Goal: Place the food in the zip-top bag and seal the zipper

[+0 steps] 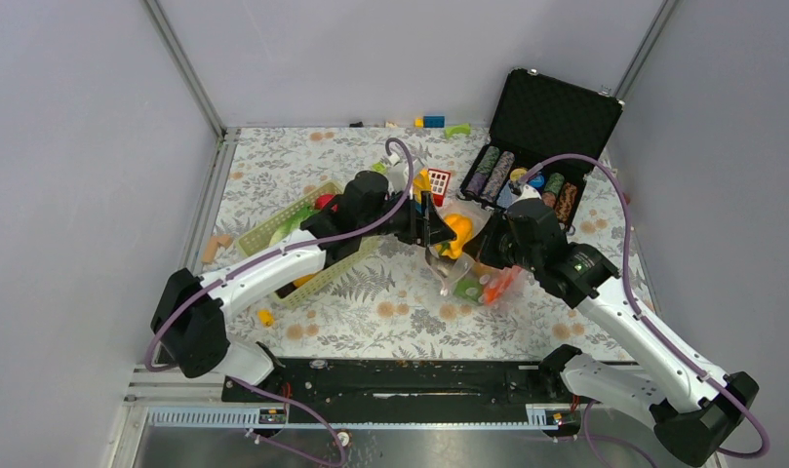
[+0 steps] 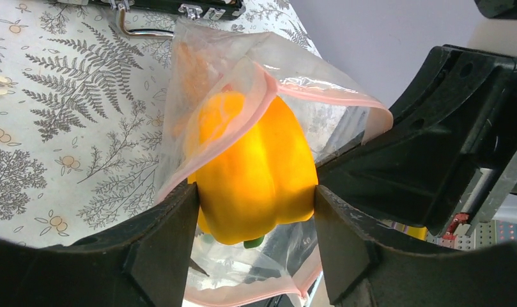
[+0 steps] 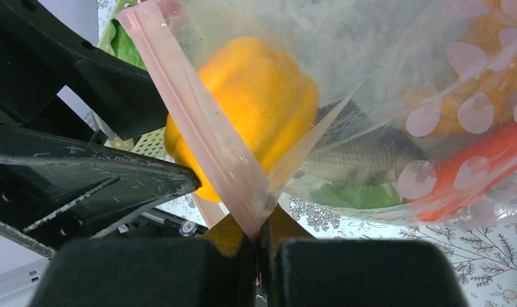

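Step in hand: loading of food into the zip-top bag (image 2: pixel 198 70). Sealing not yet begun.

Left hand (image 2: pixel 252 211): opening to release a yellow pepper (image 2: pixel 255 166), one finger still at each flank. Pepper at the bag's mouth, partway in. Far end behind the clear film, near end and green stem outside, zipper (image 2: pixel 319 94) crossing over it.

Right hand (image 3: pixel 262 252): closed tight on the bag's mouth edge, pinching the pink-red strip and holding that lip up off the desk (image 1: pixel 371 312). Mouth open, gaping toward the left hand.

Already inside the bag, per the right wrist view: orange carrot (image 3: pixel 473 169) and a green leafy piece (image 3: pixel 351 195), low in the bag and well apart from the mouth. Also a grey fish; other contents too blurred by the film to name.

Elsewhere: pale green basket (image 1: pixel 291 222) under the left arm, with red and green pieces visible in it, count not determinable. Open black case (image 1: pixel 556 112) at the far right, no part in the task.

Next move, as judged: finish the release, then push the pepper deeper until clear of the strip. Keep the right pinch firm meanwhile, the floppy film being likely to fold or drag inward with the pepper. Withdraw the fingers without snagging the lip. Risk: pepper rolling back out if released too near the mouth. Zipper closure only after loading of the remaining food, with both lips aligned and pressed along the full strip.
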